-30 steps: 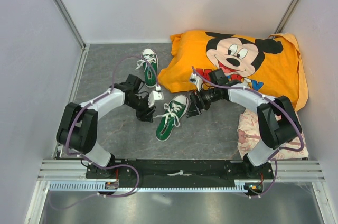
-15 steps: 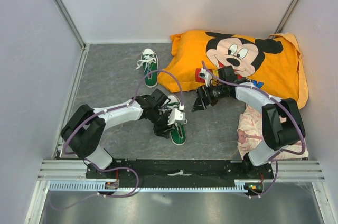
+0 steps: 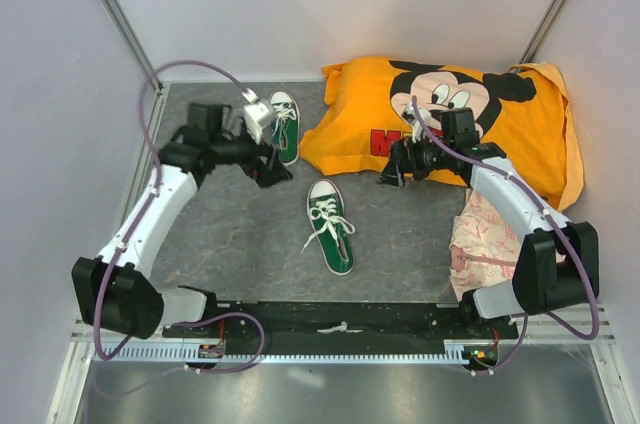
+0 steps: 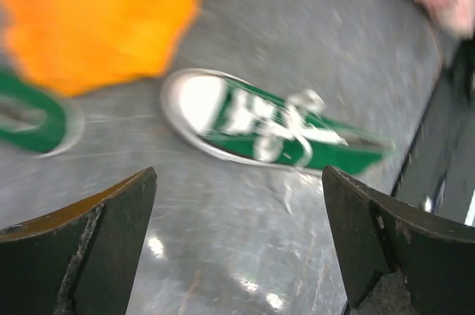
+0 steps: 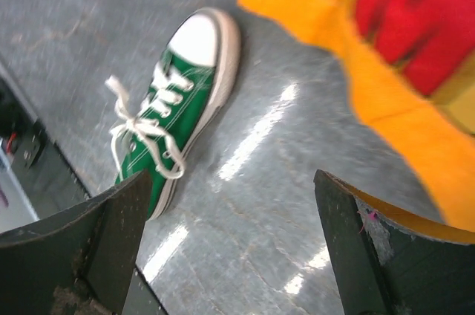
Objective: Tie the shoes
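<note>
Both grippers are released. In the left wrist view the left gripper (image 4: 237, 181) has its fingers spread wide with only bare surface between them, and in the right wrist view the right gripper (image 5: 231, 177) is spread just as wide and holds nothing.

I place everything from the orange Mickey Mouse pillow (image 3: 350, 134), which fills the far right of the grey surface (image 3: 220, 234). A pink cloth (image 3: 480, 234) lies against the pillow's front right edge, on the side toward the arm bases.

From above, the right gripper (image 3: 392, 176) hangs at the pillow's front edge, by the red lettering. The left gripper (image 3: 273, 170) sits just off the pillow's front left corner.

One green shoe (image 3: 284, 126) lies just beside the pillow's left edge, toe pointing away from the arms, with the left gripper at its heel end. The other shoe (image 3: 330, 227) lies in front of the pillow's left corner. It is apart from the pillow, with its toe toward it, and neither gripper touches it.

Its white laces (image 5: 141, 125) lie across the tongue and trail off the side. They are tied in a bow.
</note>
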`<state>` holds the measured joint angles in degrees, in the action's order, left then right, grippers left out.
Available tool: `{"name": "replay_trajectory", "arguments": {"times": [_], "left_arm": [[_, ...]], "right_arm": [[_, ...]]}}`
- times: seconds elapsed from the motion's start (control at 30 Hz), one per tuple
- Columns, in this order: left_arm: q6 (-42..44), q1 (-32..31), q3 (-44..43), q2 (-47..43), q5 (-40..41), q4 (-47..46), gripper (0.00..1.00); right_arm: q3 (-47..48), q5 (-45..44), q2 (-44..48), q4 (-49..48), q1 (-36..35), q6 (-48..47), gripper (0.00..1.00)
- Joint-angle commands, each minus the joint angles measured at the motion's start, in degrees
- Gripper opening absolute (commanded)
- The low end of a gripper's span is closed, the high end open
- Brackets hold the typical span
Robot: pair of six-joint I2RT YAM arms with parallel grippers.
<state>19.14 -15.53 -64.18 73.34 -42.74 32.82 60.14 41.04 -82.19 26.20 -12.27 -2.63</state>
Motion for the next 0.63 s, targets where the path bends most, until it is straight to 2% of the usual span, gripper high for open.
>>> {"name": "replay_trajectory", "arguments": {"times": [0.0,0.13,0.3,0.47,0.6], "left_arm": [[-11.74,9.7,-11.74,4.79,0.89,9.53,0.99],[-14.74,14.38,-13.17,5.32,4.32,12.35,0.99],[-12.99,14.56,-5.18,2.25,15.82,11.75,0.99],[-11.4,14.56,2.12,-0.83,20.14,10.51,0.99],[-9.91,14.47,3.28,-4.25,22.43,9.9,0.99]], "right_arm": [[3.49,-6.3,3.88,0.95,3.74,3.78,0.98],[0.08,-8.95,8.0,3.07,4.27,1.51,0.98],[-6.42,-14.4,13.11,4.65,4.98,-1.4,0.98],[-8.72,-16.34,13.55,5.8,5.24,-1.85,0.98],[-8.03,-16.34,14.34,4.75,5.33,-1.76,0.98]]}}
